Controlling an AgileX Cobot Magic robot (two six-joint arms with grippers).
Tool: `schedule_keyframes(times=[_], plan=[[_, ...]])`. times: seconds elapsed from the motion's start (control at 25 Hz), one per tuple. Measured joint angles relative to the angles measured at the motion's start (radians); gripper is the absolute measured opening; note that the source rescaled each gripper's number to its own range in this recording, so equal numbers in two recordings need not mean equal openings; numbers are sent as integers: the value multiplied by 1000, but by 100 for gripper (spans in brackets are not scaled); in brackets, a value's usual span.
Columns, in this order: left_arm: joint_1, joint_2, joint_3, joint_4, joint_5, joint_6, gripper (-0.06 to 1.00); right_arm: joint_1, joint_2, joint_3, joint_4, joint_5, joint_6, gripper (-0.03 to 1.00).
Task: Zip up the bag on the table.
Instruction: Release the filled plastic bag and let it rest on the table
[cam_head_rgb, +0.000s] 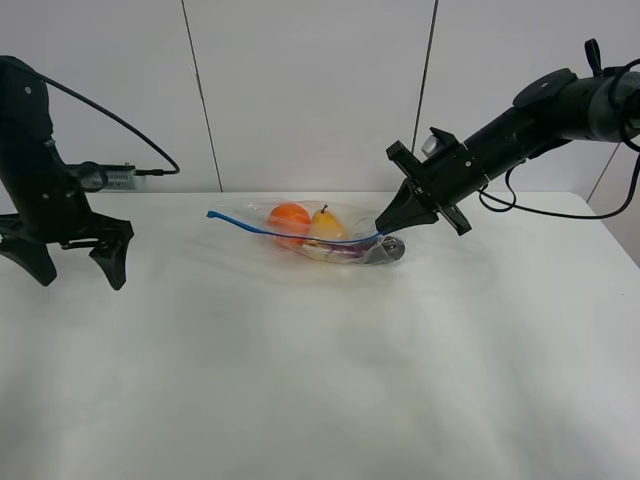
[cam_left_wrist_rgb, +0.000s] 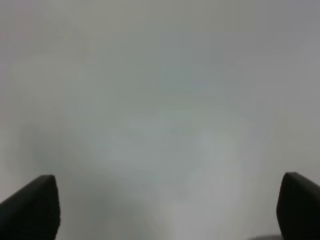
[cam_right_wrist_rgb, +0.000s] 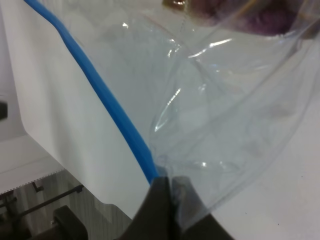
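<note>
The clear, crinkly plastic zip bag (cam_head_rgb: 330, 238) lies on its side toward the far middle of the wide white matte surface (cam_head_rgb: 320, 380), its blue zip strip (cam_head_rgb: 280, 233) running from a loose, raised end at the left to the bag's right end; through the film show a round orange fruit (cam_head_rgb: 289, 220), a yellow pear (cam_head_rgb: 326, 224) beside it on the right, and a dark purplish object (cam_head_rgb: 350, 250) just nearer. The right tool (cam_head_rgb: 384, 226) is clenched on the right end of the blue strip; in the right wrist view its fingers (cam_right_wrist_rgb: 161, 200) meet with no gap exactly where the strip (cam_right_wrist_rgb: 105, 100) runs into them, with slack film bulging beside. The left tool (cam_head_rgb: 70, 262) hangs well apart at the far left, its black fingers (cam_left_wrist_rgb: 35, 210) spread wide over bare surface, grasping nothing. The step in hand looks to be holding the strip's right end still while the open left tool moves; to seal the bag well, a pinch should stay square across the strip, firm enough to mate the tracks yet free to slide, and travel along the strip's own curve; since the bag is light and held only at its right end, the open left tool would do well to hold the loose left end, or the bag may simply drag along.
</note>
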Motion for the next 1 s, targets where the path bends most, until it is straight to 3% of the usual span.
schedule_keyframes(times=[0.76,1.0], plan=[[0,-1016,688,0,2,-7,100,0,0,0,0,0,0,0],[0,-1313,755,-4,-38,-38,100,0,0,0,0,0,0,0]])
